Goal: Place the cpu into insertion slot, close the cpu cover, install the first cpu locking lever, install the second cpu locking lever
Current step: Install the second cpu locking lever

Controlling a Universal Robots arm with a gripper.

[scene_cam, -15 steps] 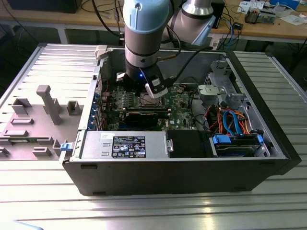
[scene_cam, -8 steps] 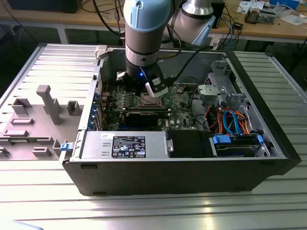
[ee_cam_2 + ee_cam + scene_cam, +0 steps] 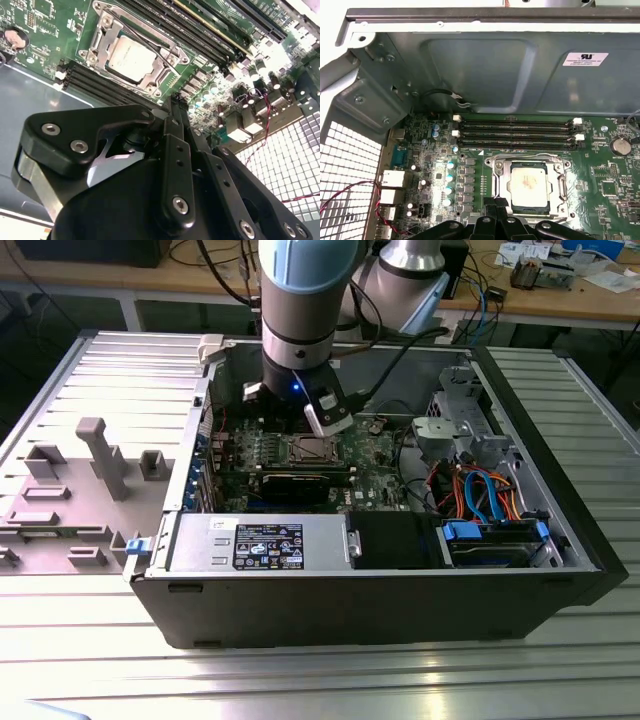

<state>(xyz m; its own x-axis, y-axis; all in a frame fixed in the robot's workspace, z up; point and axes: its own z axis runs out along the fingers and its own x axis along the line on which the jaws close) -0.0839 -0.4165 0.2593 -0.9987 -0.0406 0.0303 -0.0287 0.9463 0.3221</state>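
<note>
One cpu (image 3: 530, 187) sits in the insertion slot (image 3: 496, 186); cpu cover (image 3: 562, 187) closed.

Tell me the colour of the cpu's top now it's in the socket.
Silver-grey metal; the cpu shows best in the second wrist view.

end effector (image 3: 495, 215) fingertips in view

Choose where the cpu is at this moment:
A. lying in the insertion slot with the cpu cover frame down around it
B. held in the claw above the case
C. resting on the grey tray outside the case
A: in both wrist views the cpu sits in the insertion slot, its silver top showing through the window of the cpu cover, and the claw is beside the slot.
</note>
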